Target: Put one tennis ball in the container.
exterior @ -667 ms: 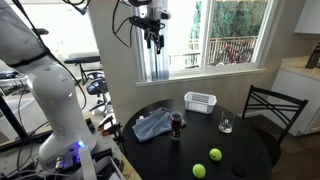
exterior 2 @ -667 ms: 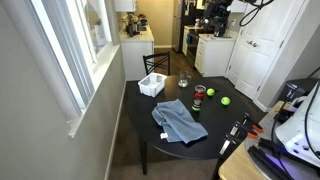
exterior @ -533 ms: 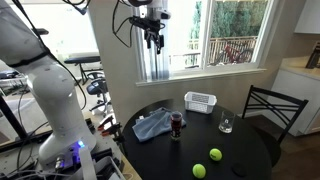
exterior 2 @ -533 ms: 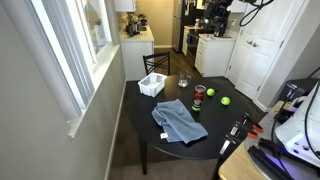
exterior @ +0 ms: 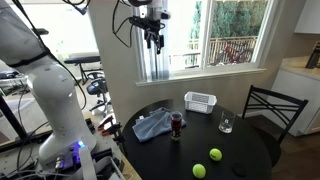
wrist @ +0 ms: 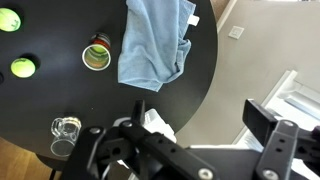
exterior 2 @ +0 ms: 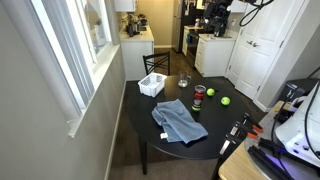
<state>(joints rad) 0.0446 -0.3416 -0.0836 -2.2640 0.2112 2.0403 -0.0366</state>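
Gripper (exterior: 152,40), fingers spread wide and empty, hangs high over far-left side of table (exterior: 250,148); tennis ball (exterior: 215,154) sits well below, near-right, container (exterior: 200,101) on far side.

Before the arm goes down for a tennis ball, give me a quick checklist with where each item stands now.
1. Gripper open and empty: ok. In the wrist view its jaws stand apart with nothing between them.
2. Tennis ball free to grasp: ok. It lies on bare table, apart from the second ball.
3. Gripper over a ball: not ok. It hangs high above the table, and both balls sit at the wrist view's left edge.
4. Container has room: ok. Nothing shows inside it.
5. Low path from ball to container: not ok. The tennis ball can and clear glass stand between them, so carry high.
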